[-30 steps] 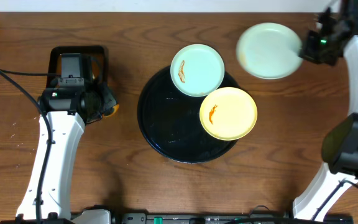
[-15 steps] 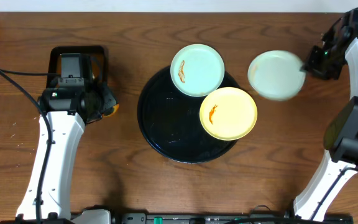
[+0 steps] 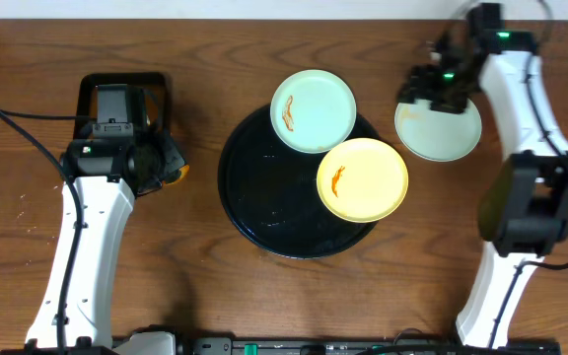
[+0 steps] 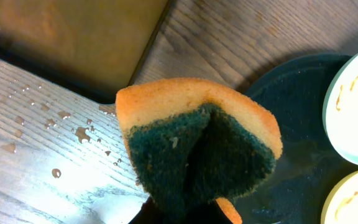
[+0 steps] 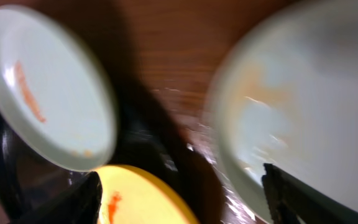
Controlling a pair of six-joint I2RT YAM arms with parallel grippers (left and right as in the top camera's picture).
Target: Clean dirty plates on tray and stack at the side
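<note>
Black tray (image 3: 264, 197), orange-smeared yellow plate (image 3: 363, 182)

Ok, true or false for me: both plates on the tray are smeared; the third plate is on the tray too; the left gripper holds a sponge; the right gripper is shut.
1. The mint plate and yellow plate on the tray both show orange smears: true.
2. The third plate is on the tray: false, it lies on the table, right of the tray.
3. The left gripper holds a sponge: true.
4. The right gripper is shut: false, its jaws stand wide apart.

No legible text, label, brand or number anywhere; plates (image 3: 313, 110), tray (image 3: 264, 192), sponge (image 4: 197, 146) all unmarked.
</note>
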